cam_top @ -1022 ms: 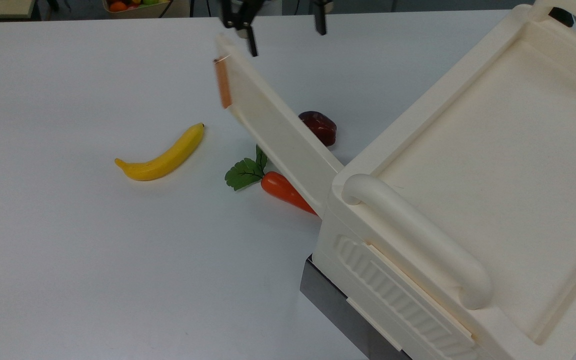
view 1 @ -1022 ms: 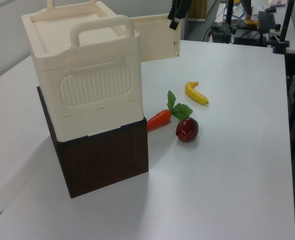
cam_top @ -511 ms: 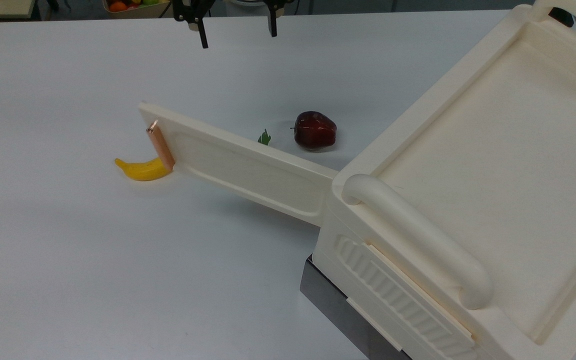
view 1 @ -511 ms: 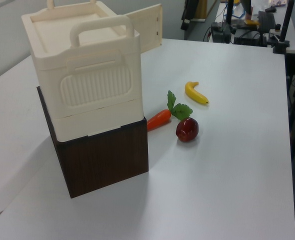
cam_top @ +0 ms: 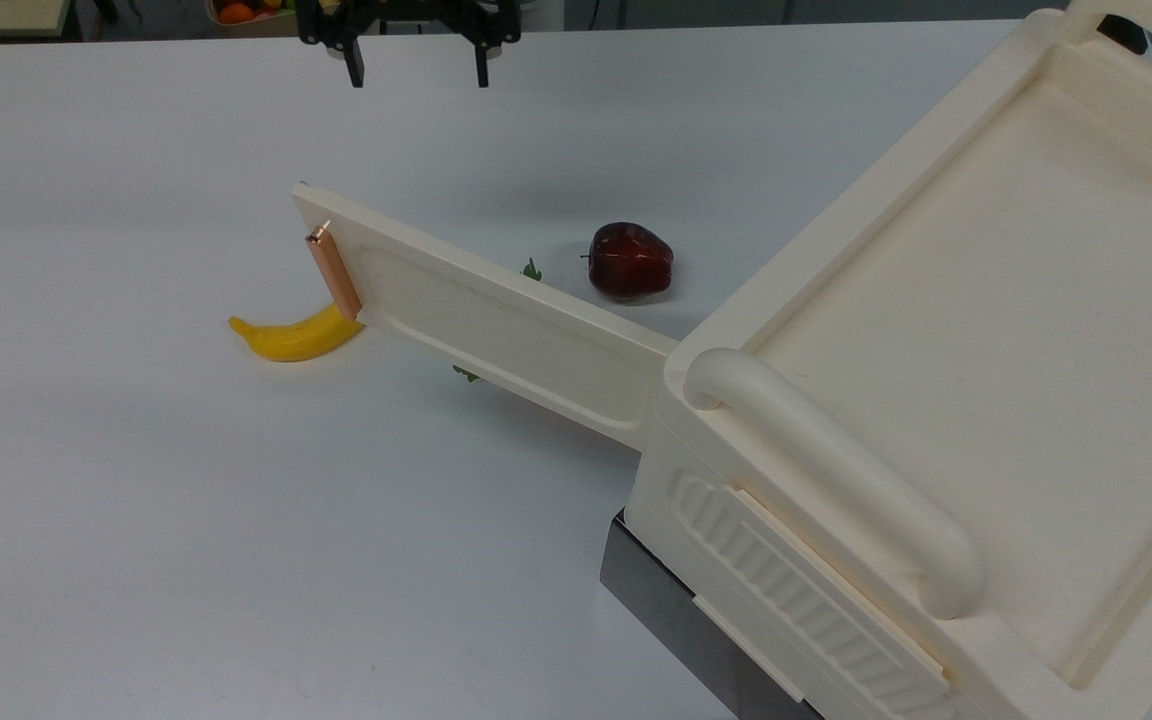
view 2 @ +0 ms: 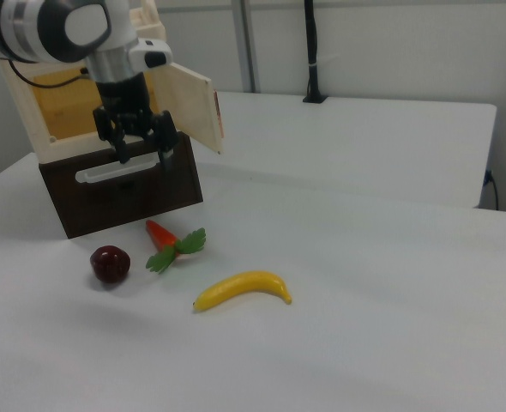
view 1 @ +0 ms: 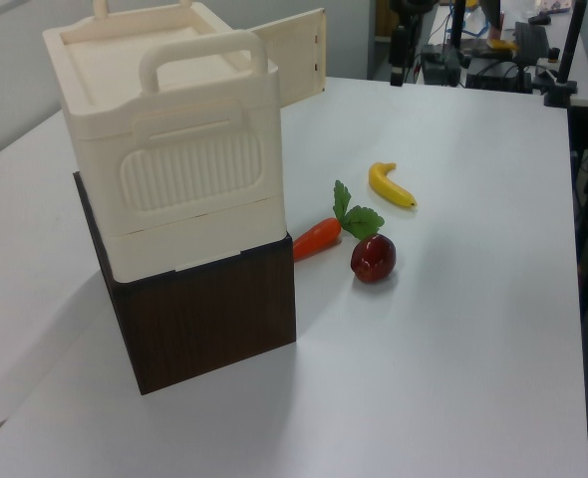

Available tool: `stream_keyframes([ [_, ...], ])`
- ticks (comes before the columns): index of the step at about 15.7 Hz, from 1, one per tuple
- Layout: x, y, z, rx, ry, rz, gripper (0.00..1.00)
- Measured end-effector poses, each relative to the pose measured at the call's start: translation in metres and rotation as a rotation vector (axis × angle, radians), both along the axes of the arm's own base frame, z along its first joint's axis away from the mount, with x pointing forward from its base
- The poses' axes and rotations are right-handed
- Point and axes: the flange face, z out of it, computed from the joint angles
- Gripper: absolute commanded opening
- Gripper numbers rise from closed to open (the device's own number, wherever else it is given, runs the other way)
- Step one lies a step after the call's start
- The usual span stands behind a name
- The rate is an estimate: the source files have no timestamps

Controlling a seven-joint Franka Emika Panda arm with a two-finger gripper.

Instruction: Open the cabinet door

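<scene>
The cabinet (cam_top: pixel 946 330) is a cream box on a dark base at the top view's right. Its cabinet door (cam_top: pixel 506 325) stands swung wide open, reaching out over the table, with the copper strip (cam_top: pixel 334 272) at its free edge. My gripper (cam_top: pixel 416 72) hangs open near the table's far edge, apart from the door, with nothing between its fingers. In the right view the gripper (view 2: pixel 143 148) is in front of the cabinet's dark base (view 2: pixel 124 184), with the open door (view 2: pixel 193 105) beside it. The left view shows the door (view 1: pixel 299 55) sticking out behind the cabinet (view 1: pixel 164 149).
A banana (cam_top: pixel 294 338), a dark red apple (cam_top: pixel 629 260) and a carrot (view 2: pixel 160 233) with green leaves lie on the white table (cam_top: pixel 186 520) below the door. The door covers most of the carrot in the top view. A fruit basket (cam_top: pixel 256 10) sits beyond the far edge.
The door swung from partly open to wide open, then came back slightly. My gripper moved toward the top view's left and away from the door's edge.
</scene>
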Motion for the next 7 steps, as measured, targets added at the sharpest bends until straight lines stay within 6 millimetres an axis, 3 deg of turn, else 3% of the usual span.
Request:
stream_keyframes([
  [3,-0.006,-0.005,-0.015,-0.024,0.036,-0.037,1.00],
  [7,-0.012,-0.005,-0.016,-0.026,0.043,-0.052,1.00],
])
